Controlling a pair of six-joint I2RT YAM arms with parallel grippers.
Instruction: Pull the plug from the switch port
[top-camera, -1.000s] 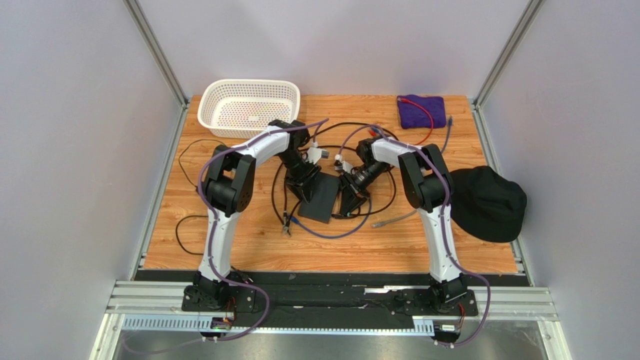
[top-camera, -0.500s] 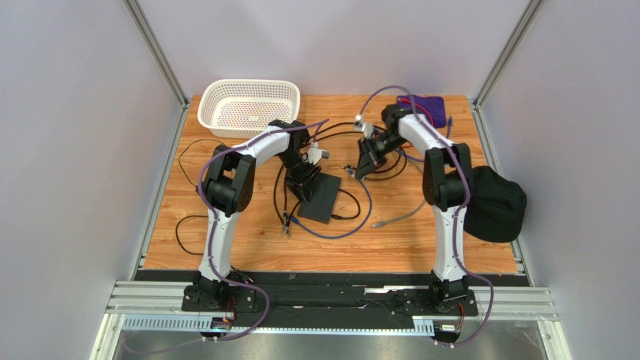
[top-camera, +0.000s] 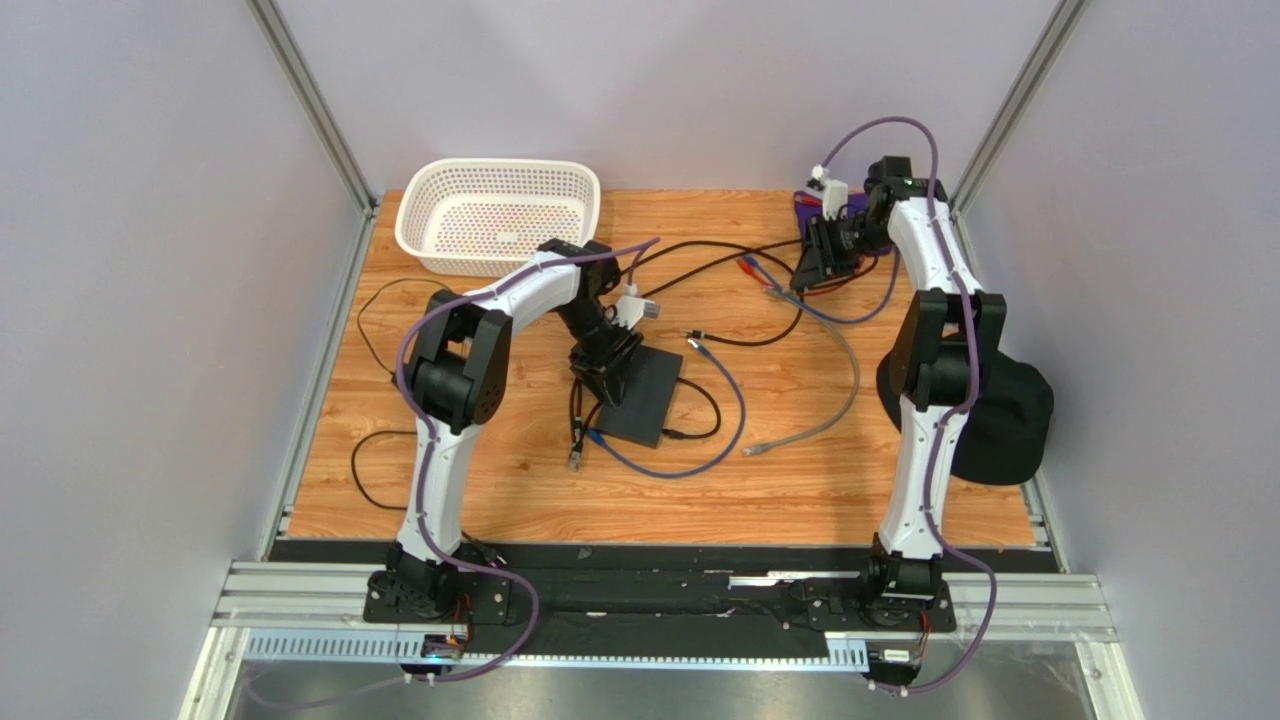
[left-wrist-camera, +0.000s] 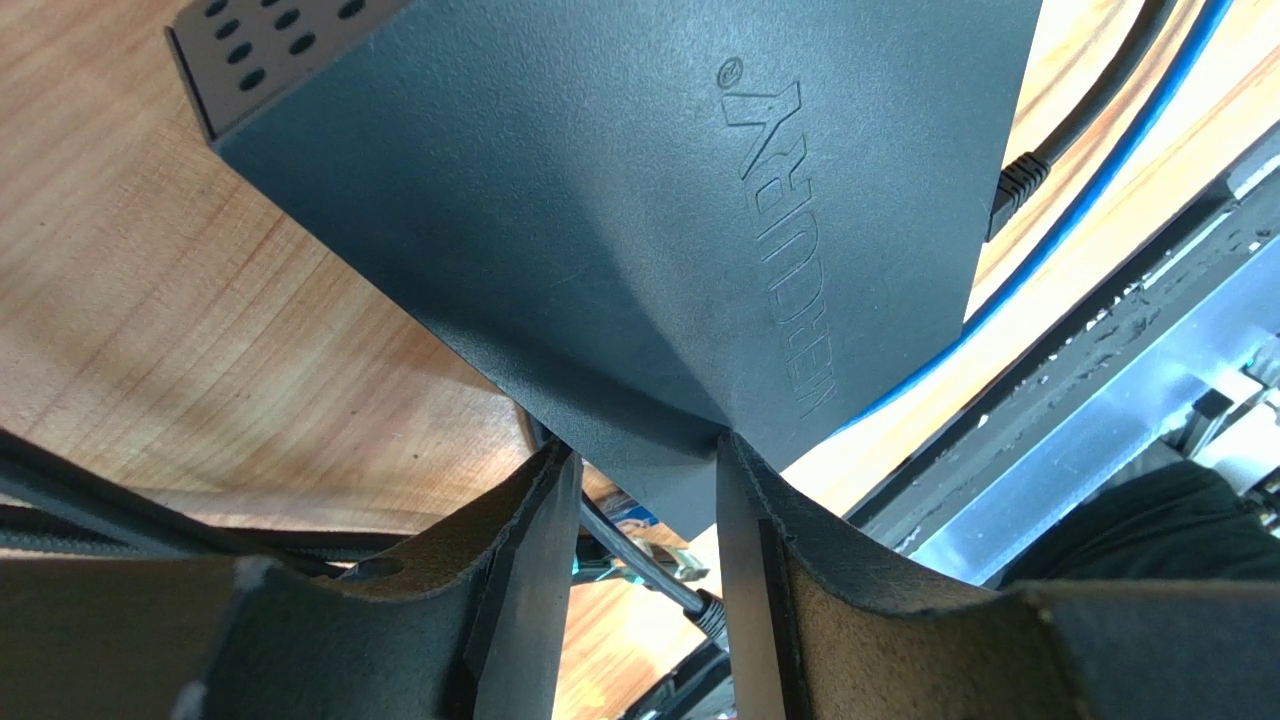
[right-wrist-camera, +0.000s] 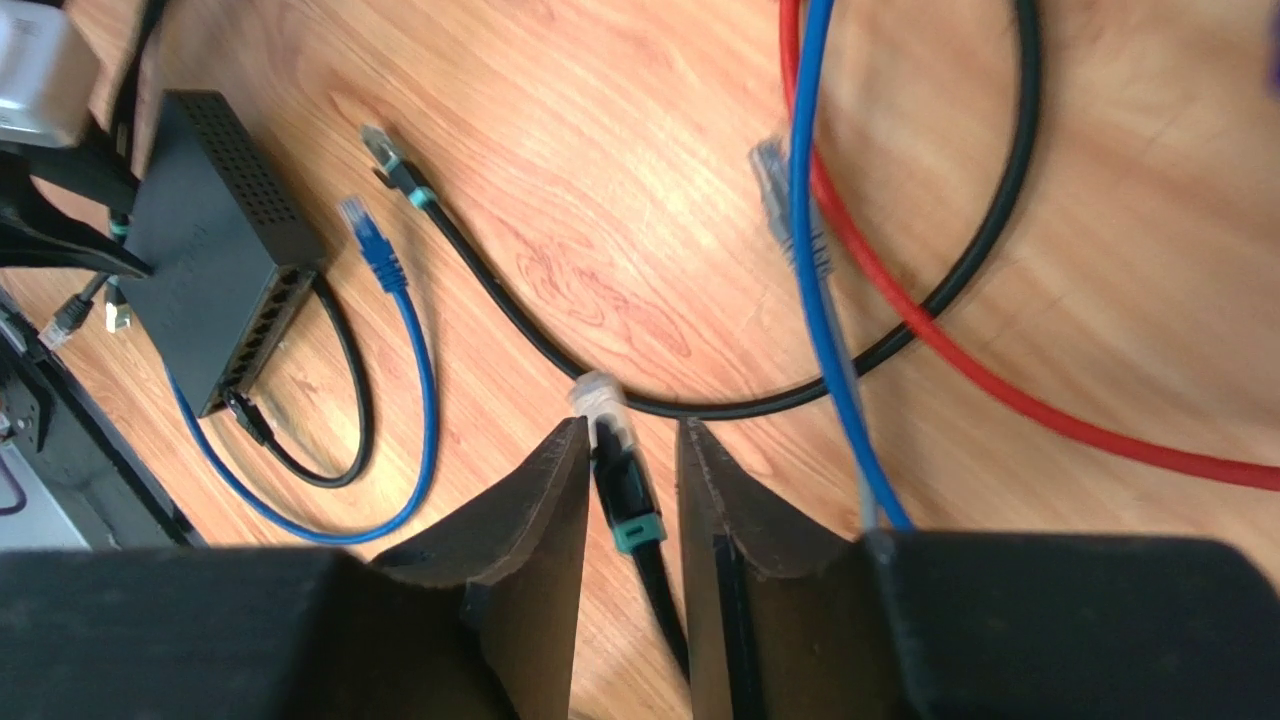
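Note:
The switch (top-camera: 646, 396) is a flat black box at mid-table; it also shows in the left wrist view (left-wrist-camera: 601, 195) and the right wrist view (right-wrist-camera: 211, 255). My left gripper (top-camera: 604, 369) (left-wrist-camera: 639, 473) is shut on the switch's near corner and pins it. My right gripper (top-camera: 813, 270) (right-wrist-camera: 619, 495) is at the far right back, well away from the switch. It is opening around a black cable's plug (right-wrist-camera: 609, 428), which has a clear tip and a teal band. A short black lead (right-wrist-camera: 256, 420) still sits in a port at the switch's end.
A white basket (top-camera: 496, 210) stands at the back left. A purple cloth (top-camera: 851, 225) lies by my right gripper and a black cap (top-camera: 984, 408) at the right edge. Loose blue (right-wrist-camera: 406, 360), red (right-wrist-camera: 962, 360) and black cables cross the wooden table (top-camera: 496, 480).
My right gripper has swung from the switch's right edge up to the back right corner, drawing the black cable and its plug away from the switch. The left gripper and switch stayed put.

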